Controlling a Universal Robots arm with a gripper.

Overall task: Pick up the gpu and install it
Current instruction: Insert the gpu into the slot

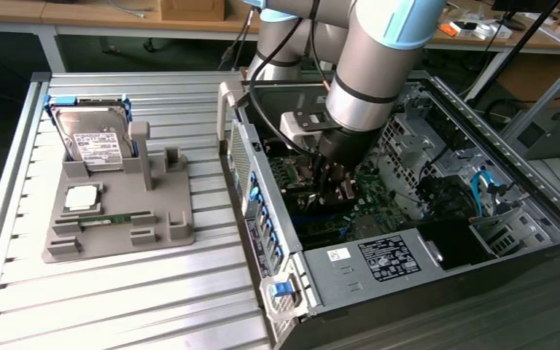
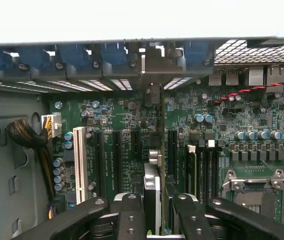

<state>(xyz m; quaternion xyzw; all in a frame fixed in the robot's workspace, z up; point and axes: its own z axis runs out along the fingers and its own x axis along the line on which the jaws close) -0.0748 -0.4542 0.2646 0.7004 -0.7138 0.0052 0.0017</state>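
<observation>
High exterior view over the case (image 1: 436, 219); wrist view close inside it.

No lettering can be read anywhere. The hard drive (image 1: 95, 142) carries a white label with print too small to make out. The power supply (image 1: 389, 259) in the computer case (image 1: 290, 292) bears a black-and-white label and a small white sticker, both illegible. White markings on the motherboard (image 2: 127, 120) are unreadable.

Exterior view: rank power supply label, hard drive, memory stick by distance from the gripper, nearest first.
From the gripper, down inside the case:
1. Power supply label, in the case, near the front edge.
2. Hard drive, upright in the grey holder, exterior view's left.
3. Memory stick, flat in the holder; too close to the drive to rank firmly.
</observation>
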